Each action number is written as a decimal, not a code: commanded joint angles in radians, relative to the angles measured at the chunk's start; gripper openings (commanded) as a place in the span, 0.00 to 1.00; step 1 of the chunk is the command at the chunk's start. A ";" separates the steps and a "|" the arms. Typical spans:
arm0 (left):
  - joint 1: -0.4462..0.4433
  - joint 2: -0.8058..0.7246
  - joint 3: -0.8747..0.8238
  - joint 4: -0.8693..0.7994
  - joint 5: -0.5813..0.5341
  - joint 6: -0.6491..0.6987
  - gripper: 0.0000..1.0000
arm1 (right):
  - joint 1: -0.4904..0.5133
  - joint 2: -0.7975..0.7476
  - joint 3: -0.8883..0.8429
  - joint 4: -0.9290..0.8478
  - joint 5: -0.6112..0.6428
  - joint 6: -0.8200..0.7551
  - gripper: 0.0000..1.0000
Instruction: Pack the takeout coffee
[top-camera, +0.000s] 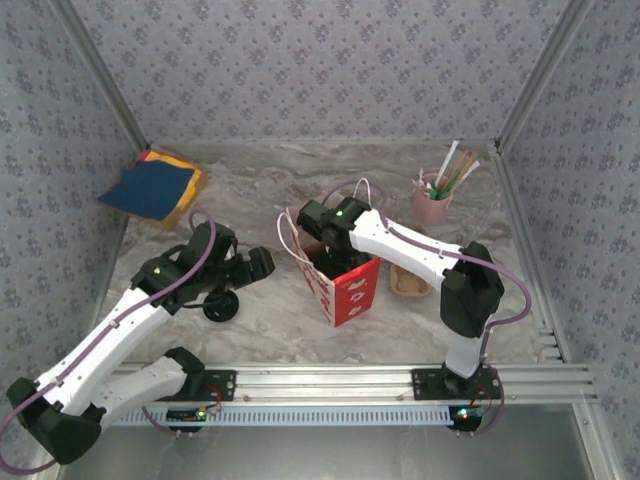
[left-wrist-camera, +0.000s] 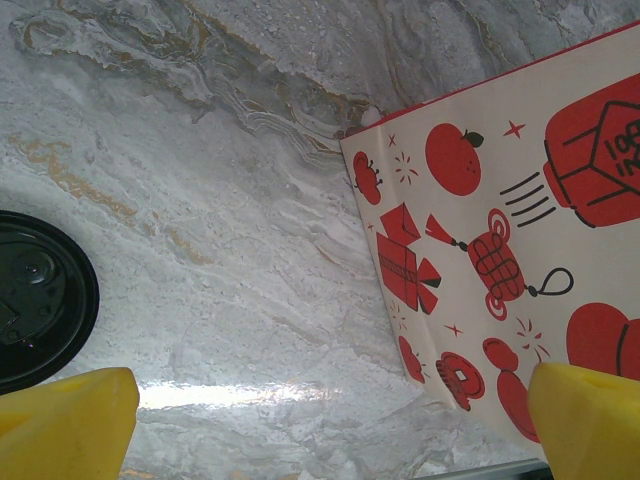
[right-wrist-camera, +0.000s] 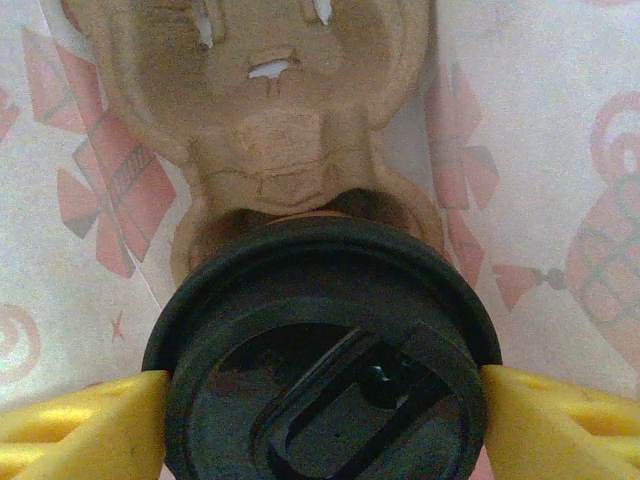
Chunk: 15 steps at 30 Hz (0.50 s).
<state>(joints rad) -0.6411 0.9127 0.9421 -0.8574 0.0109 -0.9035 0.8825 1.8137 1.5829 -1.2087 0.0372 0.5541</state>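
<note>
In the right wrist view the takeout coffee (right-wrist-camera: 325, 360) shows from above, its round black lid hiding almost all of the brown cup. My right gripper (right-wrist-camera: 322, 415) is shut on it, a yellow finger (right-wrist-camera: 85, 420) pressed to each side of the lid. It hangs inside the red-and-white paper bag (top-camera: 348, 285), just over a socket of the tan pulp carrier (right-wrist-camera: 270, 110) at the bag's bottom. From above, the right gripper (top-camera: 335, 228) reaches into the bag's open top. My left gripper (left-wrist-camera: 330, 430) is open over bare table beside the bag (left-wrist-camera: 500, 240).
A loose black lid (top-camera: 220, 307) lies on the marble table by the left gripper, and appears again as the black lid (left-wrist-camera: 35, 300) in the left wrist view. A tan pulp piece (top-camera: 410, 283) lies right of the bag. A pink cup of straws (top-camera: 435, 200) stands back right; blue and orange napkins (top-camera: 150, 188) back left.
</note>
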 joint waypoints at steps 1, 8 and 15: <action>0.008 -0.001 0.025 0.006 0.006 -0.008 1.00 | 0.007 0.016 0.015 -0.049 0.018 0.017 0.81; 0.007 -0.002 0.023 0.006 0.006 -0.009 1.00 | 0.009 0.013 0.015 -0.052 0.020 0.018 0.83; 0.007 -0.005 0.020 0.007 0.006 -0.010 1.00 | 0.009 0.010 0.015 -0.053 0.021 0.020 0.83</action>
<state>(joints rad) -0.6411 0.9127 0.9421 -0.8574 0.0109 -0.9035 0.8825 1.8137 1.5829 -1.2163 0.0372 0.5579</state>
